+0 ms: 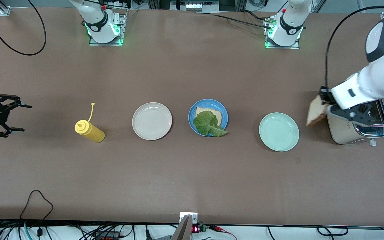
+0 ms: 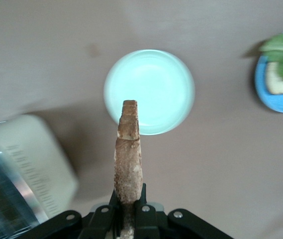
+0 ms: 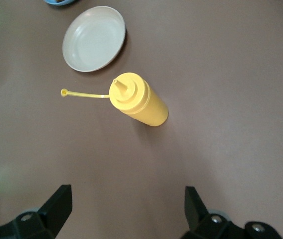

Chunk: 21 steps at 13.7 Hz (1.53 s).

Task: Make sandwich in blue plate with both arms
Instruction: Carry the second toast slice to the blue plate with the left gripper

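The left gripper (image 1: 323, 96) is clamped on a bread slice (image 1: 314, 111), holding it on edge in the air beside the toaster (image 1: 358, 125), over the bench (image 1: 192, 173) between the toaster and the mint plate (image 1: 279, 131). In the front view the slice hangs tilted, its broad face showing and its free end dropping away from the gripper toward the bench. The left wrist view shows what that view does not: the slice (image 2: 128, 159) edge-on, a thin brown strip with a rough crust, its long axis running straight out from the pinching fingers (image 2: 142, 211) toward the mint plate (image 2: 149, 92).

On the blue plate (image 1: 208, 116), mid-bench, lies the other bread slice (image 1: 208, 112), flat, pale brown with a darker crust. A ruffled green lettuce leaf (image 1: 208, 125) covers its nearer part, the stem end reaching the rim toward the left arm's end.

The right gripper (image 1: 7, 115) waits with jaws wide apart and nothing between them, over the bench at the right arm's end. Its wrist view looks down on the yellow bottle (image 3: 137, 99), cap off on its strap, and the beige plate (image 3: 94, 39).
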Motion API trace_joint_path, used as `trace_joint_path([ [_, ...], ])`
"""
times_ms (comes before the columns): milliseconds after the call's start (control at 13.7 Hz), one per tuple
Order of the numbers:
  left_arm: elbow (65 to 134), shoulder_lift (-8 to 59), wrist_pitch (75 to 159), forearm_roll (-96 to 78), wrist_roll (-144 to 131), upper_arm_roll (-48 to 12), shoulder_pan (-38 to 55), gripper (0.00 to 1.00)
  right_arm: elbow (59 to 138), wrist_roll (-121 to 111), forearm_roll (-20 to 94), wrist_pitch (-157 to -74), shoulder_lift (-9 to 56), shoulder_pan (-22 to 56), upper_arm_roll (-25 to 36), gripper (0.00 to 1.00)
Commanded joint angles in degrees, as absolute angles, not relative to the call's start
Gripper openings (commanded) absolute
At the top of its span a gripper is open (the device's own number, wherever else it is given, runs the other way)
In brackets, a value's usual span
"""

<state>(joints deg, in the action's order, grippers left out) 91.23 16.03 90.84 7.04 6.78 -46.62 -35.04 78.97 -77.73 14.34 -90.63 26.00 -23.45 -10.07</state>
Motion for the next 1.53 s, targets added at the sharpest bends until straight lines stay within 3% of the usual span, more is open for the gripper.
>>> trace_joint_path([
  [0,89.47,20.91,90.96,-0.50,3.45,-46.50,-31.39,0.00,82.09,-62.81,9.59,-92.02,20.75,-20.23,-9.84,1.00],
  [438,89.82,27.85,104.65,-4.64,-11.94,-46.58,-18.74,0.00,83.93,-36.96,6.59,-91.76,14.17,-14.25,-9.93,1.00],
  [1023,90.96,42.26,120.74,-28.36,-0.68,-46.67,-19.07,0.00,85.08,-6.71,1.67,-91.23,8.53,-7.74,-10.28,1.00],
  [1461,100.11,46.13,132.52,-40.78,16.07,-46.58,-19.86,0.01,88.67,-0.36,1.58,-92.28,2.83,-8.17,-10.28,1.00],
])
